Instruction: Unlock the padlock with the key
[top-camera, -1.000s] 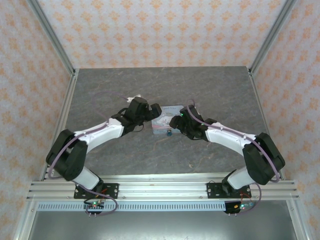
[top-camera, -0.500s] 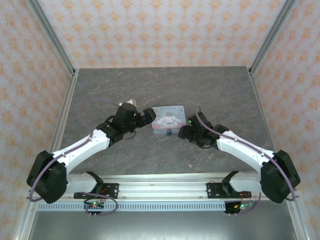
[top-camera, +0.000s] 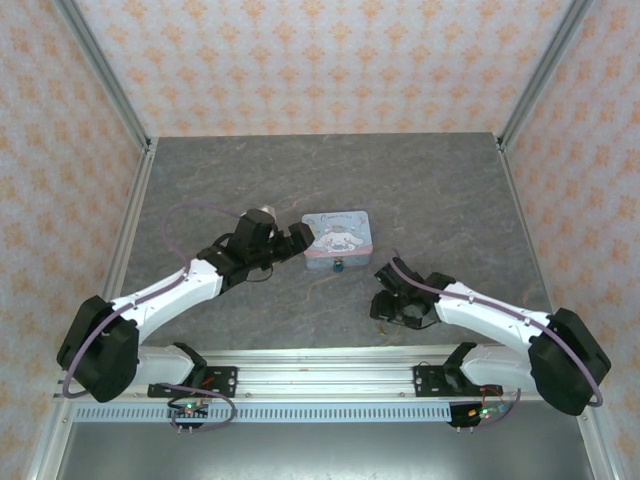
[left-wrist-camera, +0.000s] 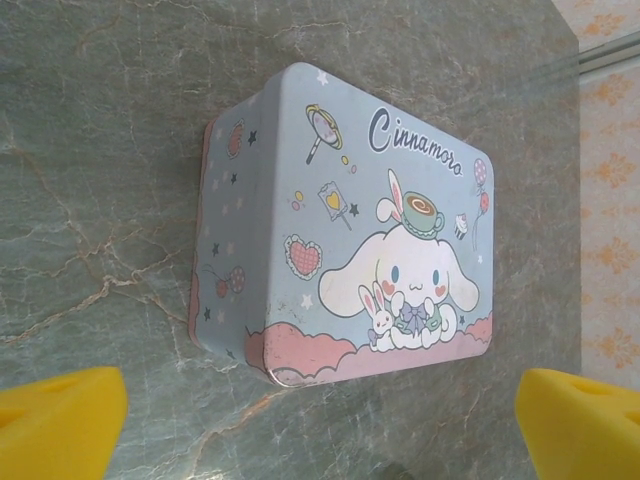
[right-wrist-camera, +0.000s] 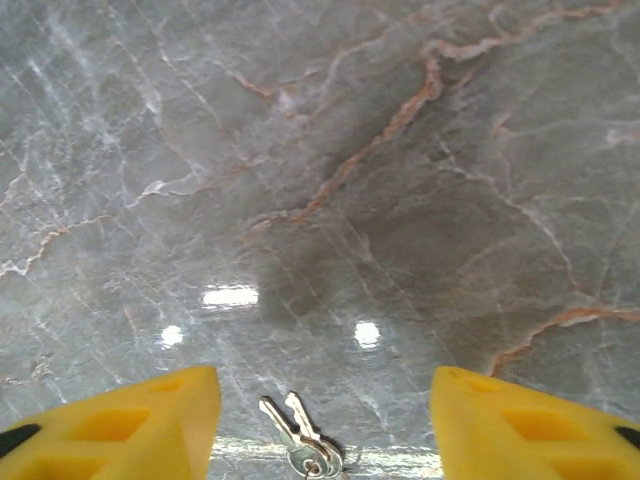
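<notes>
Currently the right hand (right-wrist-camera: 325, 400), jaws partway apart, straddles the keys (right-wrist-camera: 300, 440) on the table (right-wrist-camera: 400, 150) toward its near edge; the left hand (left-wrist-camera: 320, 405) gapes wide facing the tin (left-wrist-camera: 380, 250).

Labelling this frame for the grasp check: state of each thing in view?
Pastel rectangular tin with white cartoon dog: lid closed, flat on the table.
Tiny teal-blue padlock: at the tin's near side; lock state too small to tell.
Small silver metal keys: lying on the table, not held.
Left gripper: jaws wide open, empty.
Right gripper: jaws open either side of the keys, not gripping.
</notes>
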